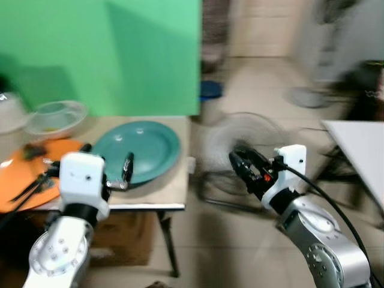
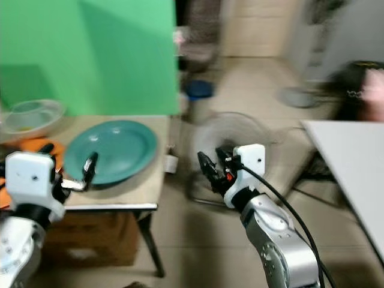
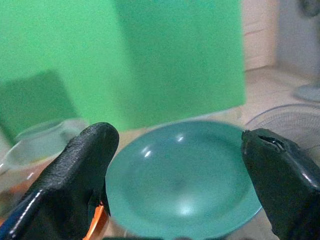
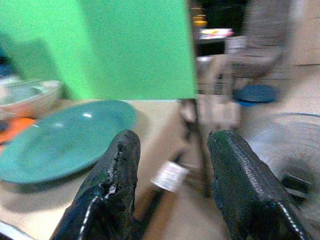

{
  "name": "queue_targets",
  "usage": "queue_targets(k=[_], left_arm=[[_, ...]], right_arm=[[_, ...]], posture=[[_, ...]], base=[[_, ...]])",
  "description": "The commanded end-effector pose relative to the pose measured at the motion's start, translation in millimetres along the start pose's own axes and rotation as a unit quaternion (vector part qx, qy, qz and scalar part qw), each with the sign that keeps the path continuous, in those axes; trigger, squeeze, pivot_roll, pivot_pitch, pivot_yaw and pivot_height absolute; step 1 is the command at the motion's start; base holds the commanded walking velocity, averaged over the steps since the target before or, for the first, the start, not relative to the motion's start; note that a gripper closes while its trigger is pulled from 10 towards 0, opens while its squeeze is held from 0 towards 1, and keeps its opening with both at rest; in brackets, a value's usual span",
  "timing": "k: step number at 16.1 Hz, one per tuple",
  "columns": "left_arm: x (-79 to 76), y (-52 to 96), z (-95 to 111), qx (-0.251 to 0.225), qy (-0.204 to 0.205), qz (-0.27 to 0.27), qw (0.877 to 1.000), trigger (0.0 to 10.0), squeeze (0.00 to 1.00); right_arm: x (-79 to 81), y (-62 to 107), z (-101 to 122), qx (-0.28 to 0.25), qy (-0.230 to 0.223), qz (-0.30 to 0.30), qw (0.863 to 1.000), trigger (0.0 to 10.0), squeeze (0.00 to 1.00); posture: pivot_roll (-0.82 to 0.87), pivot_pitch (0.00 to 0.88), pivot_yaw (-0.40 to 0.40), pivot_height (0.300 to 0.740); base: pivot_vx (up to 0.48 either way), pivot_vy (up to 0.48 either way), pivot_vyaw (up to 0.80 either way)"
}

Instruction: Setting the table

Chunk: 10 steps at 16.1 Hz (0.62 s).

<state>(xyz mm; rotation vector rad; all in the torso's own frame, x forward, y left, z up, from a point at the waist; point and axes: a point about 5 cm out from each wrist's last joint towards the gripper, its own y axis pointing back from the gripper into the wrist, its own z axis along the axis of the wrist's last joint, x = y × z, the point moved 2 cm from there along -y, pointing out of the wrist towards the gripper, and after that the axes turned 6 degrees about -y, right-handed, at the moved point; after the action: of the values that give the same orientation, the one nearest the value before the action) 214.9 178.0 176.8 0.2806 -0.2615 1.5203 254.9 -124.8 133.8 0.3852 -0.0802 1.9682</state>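
Note:
A teal plate (image 1: 144, 147) lies on a small beige table (image 1: 174, 186) in front of a green backdrop. My left gripper (image 1: 107, 159) hovers open over the plate's near-left rim, and the plate shows between its fingers (image 3: 80, 175) in the left wrist view. To the left lie an orange plate (image 1: 24, 174) with dark utensils on it and a clear bowl (image 1: 57, 117). My right gripper (image 1: 239, 157) hangs open and empty in the air to the right of the table, over the floor. Its wrist view looks across the table corner toward the teal plate (image 4: 55, 142).
A floor fan (image 1: 243, 135) lies just right of the table, below my right gripper. A white table (image 1: 360, 144) edges in at the far right. A cardboard box (image 1: 120, 237) sits under the small table. The picture is blurred.

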Motion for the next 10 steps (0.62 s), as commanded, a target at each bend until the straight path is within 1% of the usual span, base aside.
queue_targets(k=[1, 4, 5, 7, 9, 10], left_arm=[[-0.6, -2.8, 3, -0.005, -0.001, -0.011, 1.000, 10.0, 0.00], [1.3, -7.4, 2, -0.008, -0.012, -0.032, 0.999, 10.0, 0.00], [4.4, -10.6, 1, -0.007, -0.014, -0.034, 0.999, 10.0, 0.00], [9.7, -11.1, -1, -0.004, -0.004, -0.025, 1.000, 10.0, 0.00], [9.4, -10.7, -3, -0.003, 0.007, -0.026, 1.000, 10.0, 0.00], [8.7, -11.2, -4, -0.006, 0.013, -0.029, 0.999, 10.0, 0.00]], right_arm=[[-5.4, 3.0, 4, -0.007, -0.003, -0.019, 1.000, 10.0, 0.00], [-8.1, 1.2, 2, -0.007, -0.010, -0.041, 0.999, 10.0, 0.00], [-9.1, -3.8, 2, -0.007, -0.012, -0.048, 0.999, 10.0, 0.00], [-6.5, -9.3, 3, -0.009, -0.011, -0.045, 0.999, 10.0, 0.00], [-5.3, -12.3, 4, -0.014, -0.006, -0.046, 0.999, 10.0, 0.00], [-8.8, -15.0, 4, -0.020, -0.003, -0.064, 0.998, 10.0, 0.00]], posture=[[0.00, 0.000, 0.046, 0.740], [0.00, 0.000, 0.051, 0.740], [-0.01, 0.000, 0.055, 0.740], [-0.01, 0.000, 0.057, 0.740], [-0.01, 0.000, 0.053, 0.740], [-0.01, 0.000, 0.046, 0.740]], base=[[0.000, 0.337, -0.80], [0.000, 0.339, -0.80], [0.000, 0.345, -0.80], [0.000, 0.352, -0.80], [0.000, 0.354, -0.80], [0.000, 0.356, -0.80]])
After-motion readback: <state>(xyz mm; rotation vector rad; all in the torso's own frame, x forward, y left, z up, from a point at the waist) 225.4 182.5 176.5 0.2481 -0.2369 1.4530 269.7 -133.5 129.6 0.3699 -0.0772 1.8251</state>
